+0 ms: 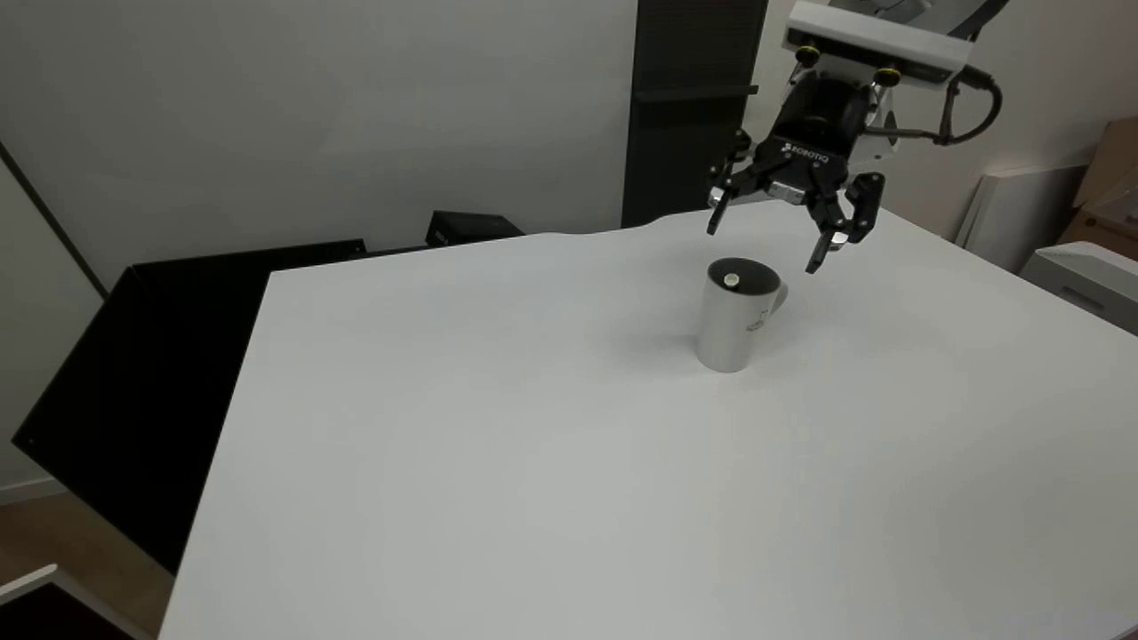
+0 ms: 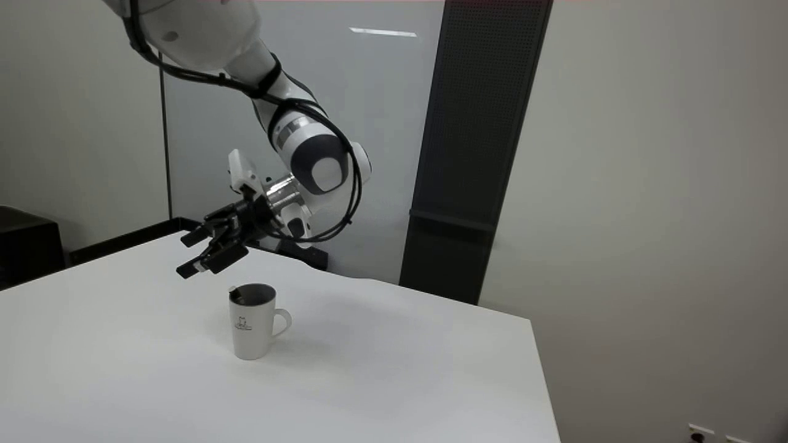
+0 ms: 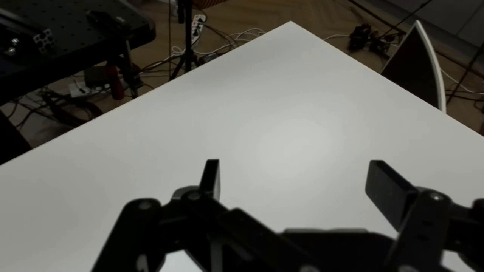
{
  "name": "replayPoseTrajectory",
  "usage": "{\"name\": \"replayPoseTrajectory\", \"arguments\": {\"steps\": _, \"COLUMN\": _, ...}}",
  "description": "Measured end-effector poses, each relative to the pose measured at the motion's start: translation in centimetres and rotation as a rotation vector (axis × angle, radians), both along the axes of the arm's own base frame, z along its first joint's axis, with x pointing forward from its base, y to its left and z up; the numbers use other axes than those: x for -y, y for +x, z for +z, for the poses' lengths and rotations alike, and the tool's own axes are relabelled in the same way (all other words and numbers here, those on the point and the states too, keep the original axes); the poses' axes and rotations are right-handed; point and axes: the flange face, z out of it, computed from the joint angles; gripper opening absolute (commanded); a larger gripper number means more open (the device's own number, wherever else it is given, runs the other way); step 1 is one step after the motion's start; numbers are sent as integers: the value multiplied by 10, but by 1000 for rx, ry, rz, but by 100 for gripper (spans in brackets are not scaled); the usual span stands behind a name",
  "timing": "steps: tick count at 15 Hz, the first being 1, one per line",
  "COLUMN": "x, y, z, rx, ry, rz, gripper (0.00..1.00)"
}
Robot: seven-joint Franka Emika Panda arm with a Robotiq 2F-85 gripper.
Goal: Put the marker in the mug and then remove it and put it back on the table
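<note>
The white mug (image 1: pixel 725 329) stands upright on the white table (image 1: pixel 462 462), its handle to the side. Inside it is the marker (image 1: pixel 731 280), of which only one end shows near the dark inner wall; the rest is hidden. In an exterior view the marker's tip (image 2: pixel 234 291) just tops the rim of the mug (image 2: pixel 251 332). My gripper (image 1: pixel 763 248) is above the table near the mug and apart from it. In the wrist view the gripper (image 3: pixel 294 162) is wide open, and only table surface shows between its fingers; neither mug nor marker appears there.
A dark panel (image 2: pixel 474 154) rises behind the table. To one side are a white box (image 1: pixel 1089 280) and cardboard boxes (image 1: pixel 1111 178). Past the table edges, the wrist view shows a black bench (image 3: pixel 75 37), cables and a tripod (image 3: pixel 187 41) on the floor.
</note>
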Motion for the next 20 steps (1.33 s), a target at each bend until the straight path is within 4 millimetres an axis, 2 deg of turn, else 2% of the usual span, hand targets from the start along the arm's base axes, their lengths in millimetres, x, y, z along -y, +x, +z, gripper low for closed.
{"name": "replayPoseTrajectory", "arguments": {"steps": 3, "x": -16, "y": -14, "z": 19, "rx": 54, "ry": -92, "rz": 149, "gripper": 100}}
{"name": "replayPoseTrajectory", "arguments": {"steps": 6, "x": -35, "y": -29, "z": 26, "rx": 118, "ry": -191, "rz": 293, "gripper": 100}}
{"name": "replayPoseTrajectory", "arguments": {"steps": 11, "x": -64, "y": -44, "z": 21, "rx": 283, "ry": -370, "rz": 477, "gripper": 100}}
{"name": "replayPoseTrajectory", "arguments": {"steps": 16, "x": -89, "y": -52, "z": 12, "rx": 537, "ry": -518, "rz": 574, "gripper": 100}}
{"name": "replayPoseTrajectory", "arguments": {"steps": 20, "x": -91, "y": -46, "z": 14, "rx": 777, "ry": -611, "rz": 582, "gripper": 100}}
